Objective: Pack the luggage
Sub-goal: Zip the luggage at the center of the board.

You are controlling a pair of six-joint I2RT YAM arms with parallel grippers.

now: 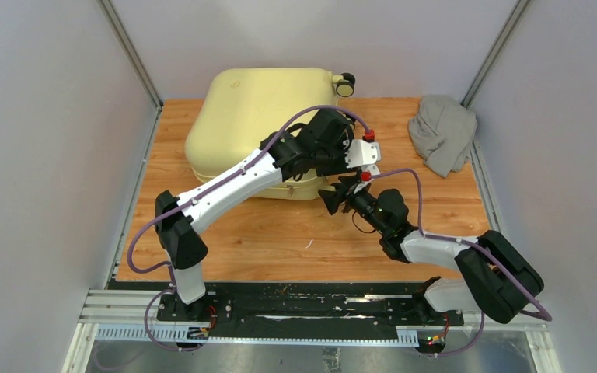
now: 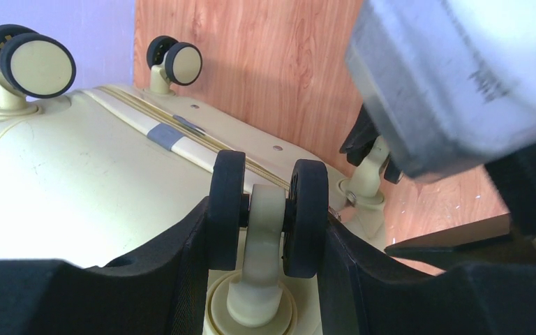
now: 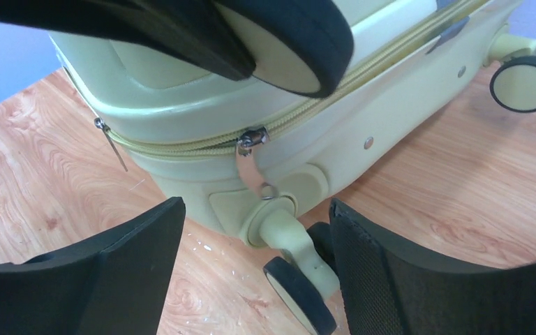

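The pale yellow luggage (image 1: 253, 116) lies flat and closed on the wooden table. My left gripper (image 2: 265, 216) is shut on one of its twin black caster wheels (image 2: 227, 209), with a finger pressed against each side. In the top view this left gripper (image 1: 354, 155) sits at the case's near right corner. My right gripper (image 3: 257, 209) stands open just below that corner, its fingers either side of a lower wheel (image 3: 300, 289) without touching it. A metal zipper pull (image 3: 253, 164) hangs from the zip seam just beyond the fingers. From above, the right gripper (image 1: 333, 198) is close under the left one.
A crumpled grey cloth (image 1: 443, 132) lies at the table's far right. A second zipper pull (image 3: 108, 136) hangs further left along the seam. Another wheel (image 1: 346, 84) sticks out at the case's far corner. Grey walls close in on both sides.
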